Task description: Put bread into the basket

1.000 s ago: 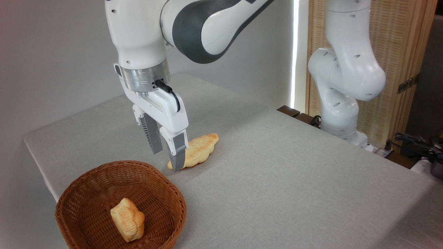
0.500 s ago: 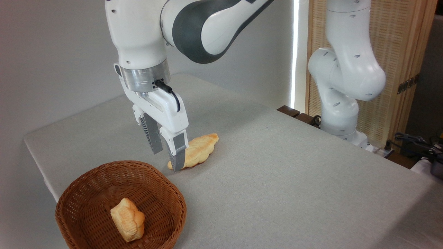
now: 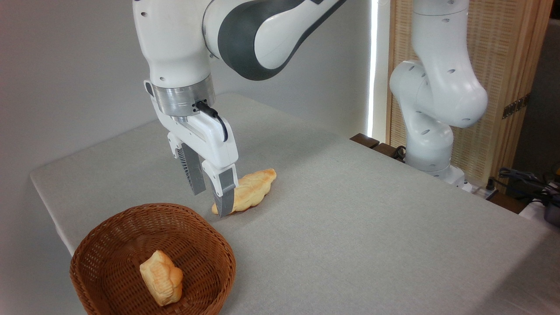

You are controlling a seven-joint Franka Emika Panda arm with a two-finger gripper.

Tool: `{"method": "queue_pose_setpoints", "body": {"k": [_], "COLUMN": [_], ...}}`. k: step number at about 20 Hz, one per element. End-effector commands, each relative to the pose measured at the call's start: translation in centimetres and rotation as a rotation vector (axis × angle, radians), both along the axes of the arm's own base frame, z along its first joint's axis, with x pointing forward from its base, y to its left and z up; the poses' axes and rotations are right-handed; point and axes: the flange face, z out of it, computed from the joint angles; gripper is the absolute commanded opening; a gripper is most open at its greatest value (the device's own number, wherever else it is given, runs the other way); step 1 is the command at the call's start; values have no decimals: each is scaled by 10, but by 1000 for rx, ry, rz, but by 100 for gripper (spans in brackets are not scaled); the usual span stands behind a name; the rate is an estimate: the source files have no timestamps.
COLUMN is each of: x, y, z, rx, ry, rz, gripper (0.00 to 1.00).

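The long golden-brown braided bread (image 3: pixel 253 189) lies flat on the grey table, just beyond the basket. My gripper (image 3: pixel 210 202) points down over the loaf's near, left end, open. The nearer finger (image 3: pixel 225 194) covers part of that end, and a tip of the loaf shows between the two fingers. I cannot tell whether the fingers touch it. The round brown wicker basket (image 3: pixel 205 232) sits at the front left corner of the table, just below and left of the gripper.
A shorter, paler ridged bread piece (image 3: pixel 161 278) lies inside the basket. The arm's white base (image 3: pixel 431 144) stands at the table's far right edge, with a wooden screen (image 3: pixel 507 65) and cables (image 3: pixel 520 179) behind. The table edge (image 3: pixel 48 205) runs close past the basket's left.
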Motion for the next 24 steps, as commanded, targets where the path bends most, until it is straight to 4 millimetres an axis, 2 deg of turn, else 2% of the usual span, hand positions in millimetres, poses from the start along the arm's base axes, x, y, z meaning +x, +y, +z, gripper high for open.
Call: {"method": "queue_pose_setpoints", "body": {"k": [1,8,13,15,20,24], "x": [-4,-5,-11,-19,-46,-54], "y": [3,1,-13,-32,-47,-64], "z": [7,5,-7,-21,-49,-53], "rx": [9,10,2,7,13,-25], "ry": [14,29,65,97,149,165], "rz": [6,-4,14,12,-5,25], "gripper": [100,100,100,100,100,100]}}
